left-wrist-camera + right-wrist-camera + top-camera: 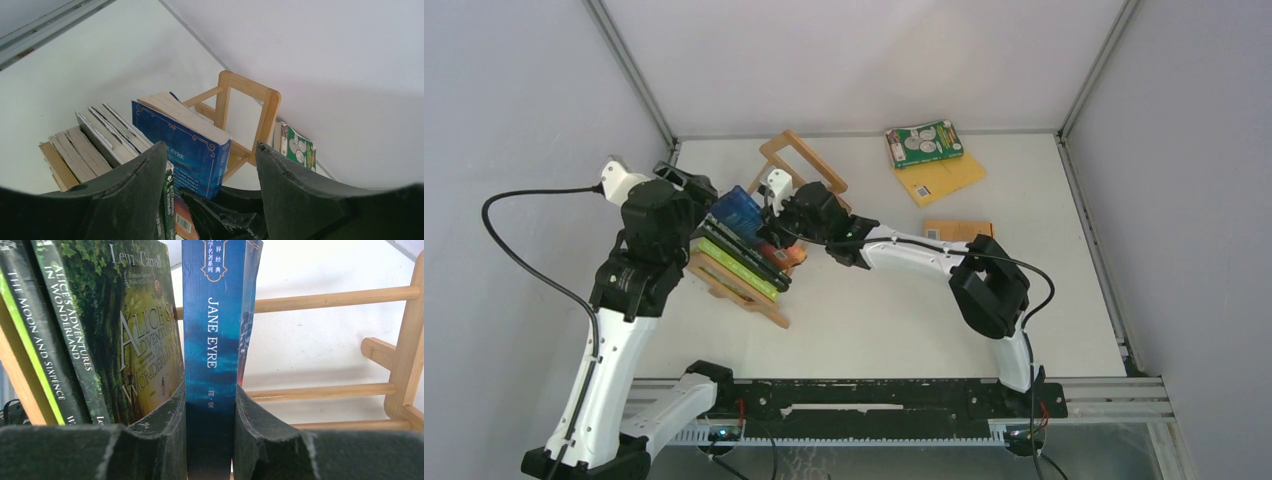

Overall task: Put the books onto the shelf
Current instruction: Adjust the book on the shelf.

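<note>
The light-wood shelf [796,160] stands slantwise at the table's back left, with several books [742,262] leaning in it, a lime-green one nearest. A blue book [738,208] titled Jane Eyre [212,340] stands upright beside them. My right gripper [210,390] is shut on its spine, one finger on each cover, reaching in from the shelf's right side [796,232]. My left gripper [210,147] hangs open above the row, its fingers wide to either side of the blue book [185,155] without touching it. Alice's Adventures in Wonderland [135,330] leans just left of the held book.
A green book with white circles [924,143] lies on a yellow-orange one [949,180] at the back right. Another orange book [956,229] lies flat behind my right forearm. The shelf's far frame end [250,110] and slats [330,297] are bare right of the blue book. Walls close three sides.
</note>
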